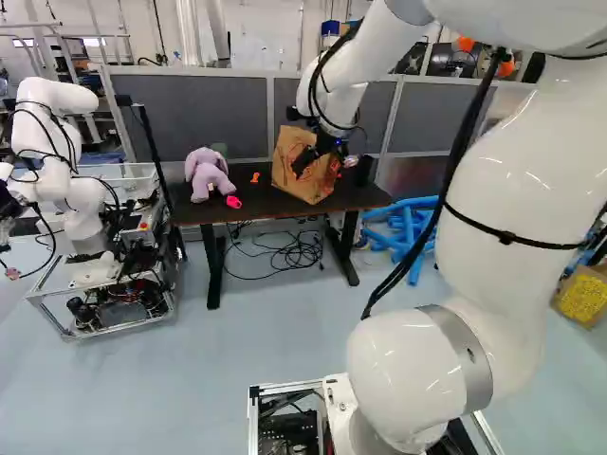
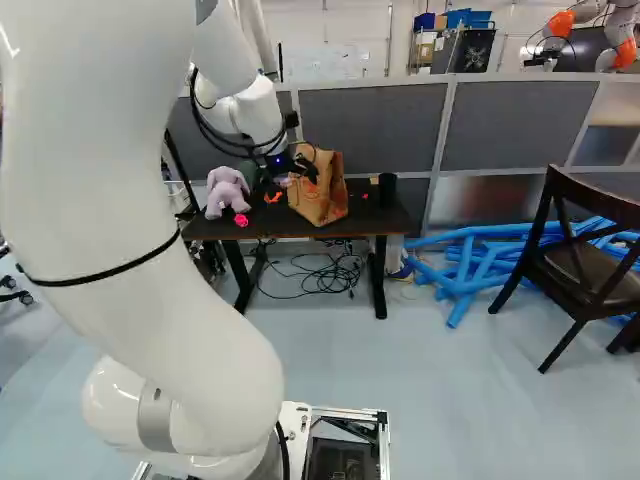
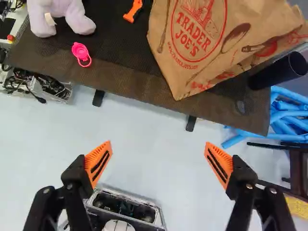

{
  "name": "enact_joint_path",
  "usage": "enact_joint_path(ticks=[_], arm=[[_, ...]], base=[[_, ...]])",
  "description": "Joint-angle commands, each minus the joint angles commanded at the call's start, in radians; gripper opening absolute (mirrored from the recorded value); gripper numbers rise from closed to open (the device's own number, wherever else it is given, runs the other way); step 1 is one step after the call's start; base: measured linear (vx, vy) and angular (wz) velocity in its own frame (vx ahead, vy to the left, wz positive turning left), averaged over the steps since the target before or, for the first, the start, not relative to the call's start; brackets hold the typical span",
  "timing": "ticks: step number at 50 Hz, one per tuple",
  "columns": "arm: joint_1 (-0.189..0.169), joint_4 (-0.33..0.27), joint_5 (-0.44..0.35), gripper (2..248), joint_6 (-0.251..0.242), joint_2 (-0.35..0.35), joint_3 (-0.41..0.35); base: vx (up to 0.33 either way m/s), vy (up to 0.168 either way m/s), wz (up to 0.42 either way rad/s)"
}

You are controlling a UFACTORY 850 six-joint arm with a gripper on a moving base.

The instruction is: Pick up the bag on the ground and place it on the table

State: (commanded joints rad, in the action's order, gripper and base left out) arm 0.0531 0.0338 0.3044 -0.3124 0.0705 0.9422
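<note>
- We see the brown paper bag [image 3: 202, 33] on the tabletop [image 1: 256, 202], near its front edge; in the left base view it looks tilted.
- Our pincer [image 1: 324, 163] is wide, its 2 orange-padded fingers well apart with nothing gripped between them.
- In the wrist view, we find the bag ahead of the pincer, apart from both fingers.
- We see a black cup [image 3: 276, 72] near the bag, at its right in both base views.
- Left of the bag in those views, we have a purple stuffed toy [image 1: 207, 173] with a small pink item [image 1: 233, 202] just beside it.
- A small orange item [image 3: 134, 10] lies between the toy and the bag.
- Below the tabletop, we see tangled cables [image 2: 320, 272] on the floor.
- Blue tubes [image 2: 470, 262] and a dark wooden chair [image 2: 590, 270] are at the right of the right base view.
- At the left of the left base view, we see another robot [image 1: 57, 123].
</note>
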Motion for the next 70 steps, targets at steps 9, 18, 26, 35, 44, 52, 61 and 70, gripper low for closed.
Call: enact_joint_path(ticks=[9, 18, 26, 35, 44, 52, 61, 70], arm=[[-0.006, -0.004, -0.126, 247, 0.033, -0.037, -0.091], [-0.011, -0.007, -0.254, 247, 0.067, -0.076, -0.185], [-0.016, -0.01, -0.365, 247, 0.097, -0.108, -0.265], [-0.022, -0.014, -0.481, 247, 0.128, -0.143, -0.35], [-0.027, -0.017, -0.591, 247, 0.157, -0.176, -0.43], [-0.031, -0.019, -0.677, 247, 0.18, -0.201, -0.492], [-0.035, -0.022, -0.768, 247, 0.204, -0.228, -0.558], [-0.038, -0.024, -0.851, 247, 0.226, -0.253, -0.618]], base=[[0.0, 0.0, 0.0], [0.0, 0.0, 0.0], [0.0, 0.0, 0.0], [0.0, 0.0, 0.0], [0.0, 0.0, 0.0], [0.0, 0.0, 0.0], [0.0, 0.0, 0.0], [0.0, 0.0, 0.0]])
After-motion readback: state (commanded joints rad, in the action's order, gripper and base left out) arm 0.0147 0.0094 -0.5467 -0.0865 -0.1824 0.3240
